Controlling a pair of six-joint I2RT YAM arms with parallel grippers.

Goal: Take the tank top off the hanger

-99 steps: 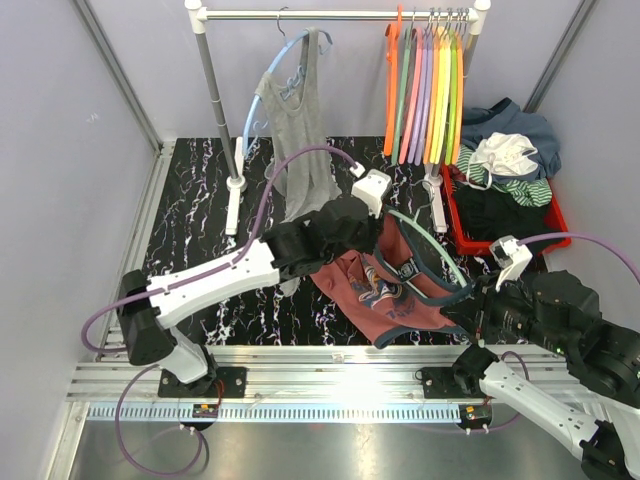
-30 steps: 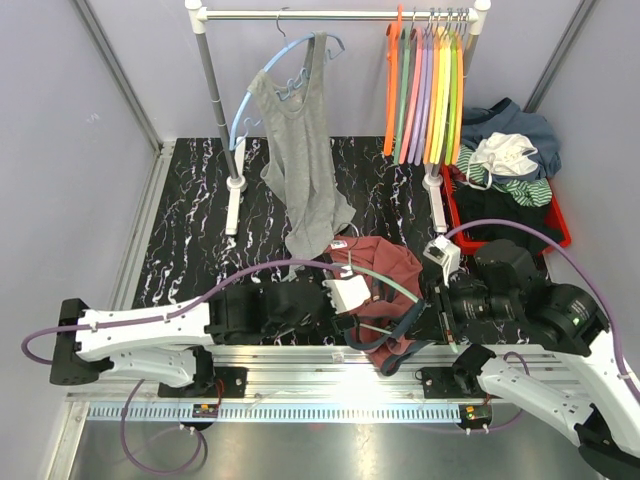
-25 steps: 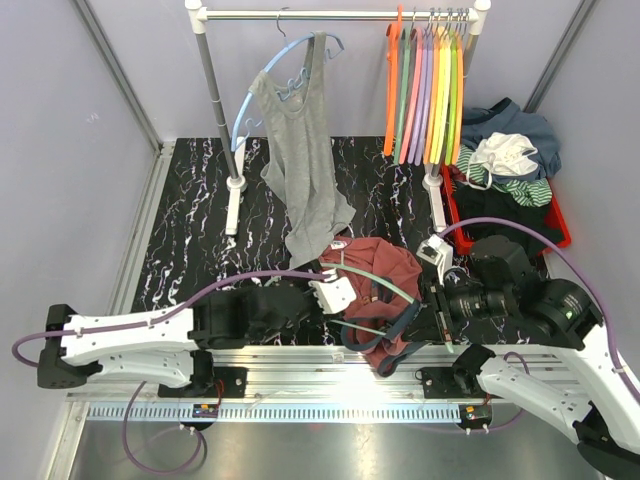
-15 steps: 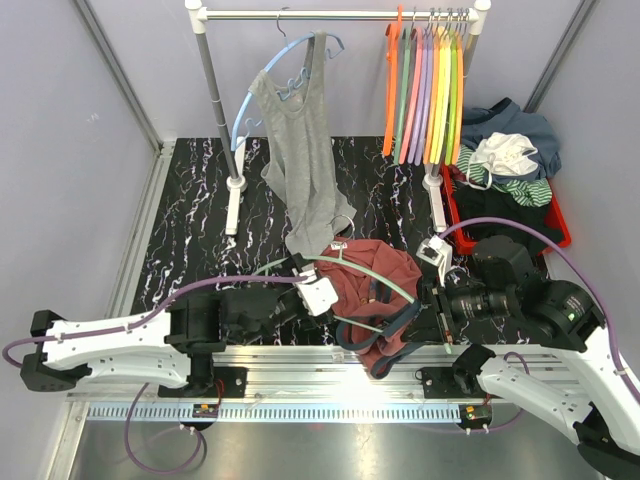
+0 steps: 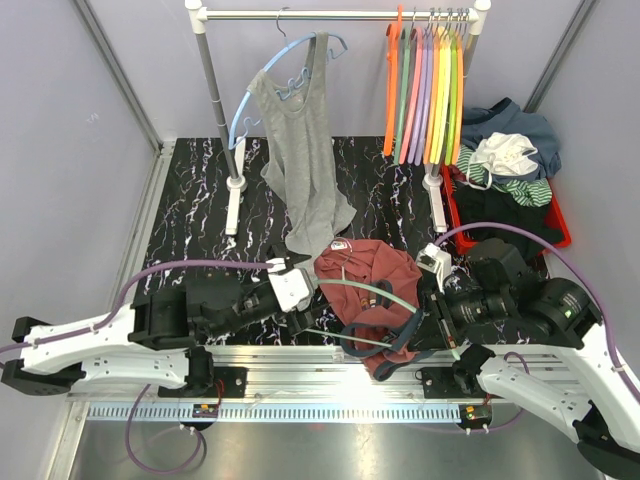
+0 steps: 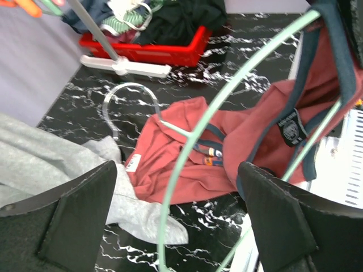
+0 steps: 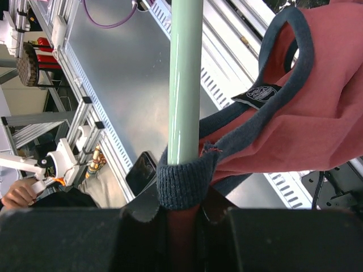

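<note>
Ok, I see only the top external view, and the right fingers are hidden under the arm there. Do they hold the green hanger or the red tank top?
Observer: Both, by the right wrist view. The right fingers are shut on the green hanger just where the navy strap of the red tank top wraps around its bar.
Operator: And the left arm, does it pinch the hanger too?
Observer: No. In the left wrist view the left fingers are open, and the hanger's arc passes between them with a gap on each side.
</note>
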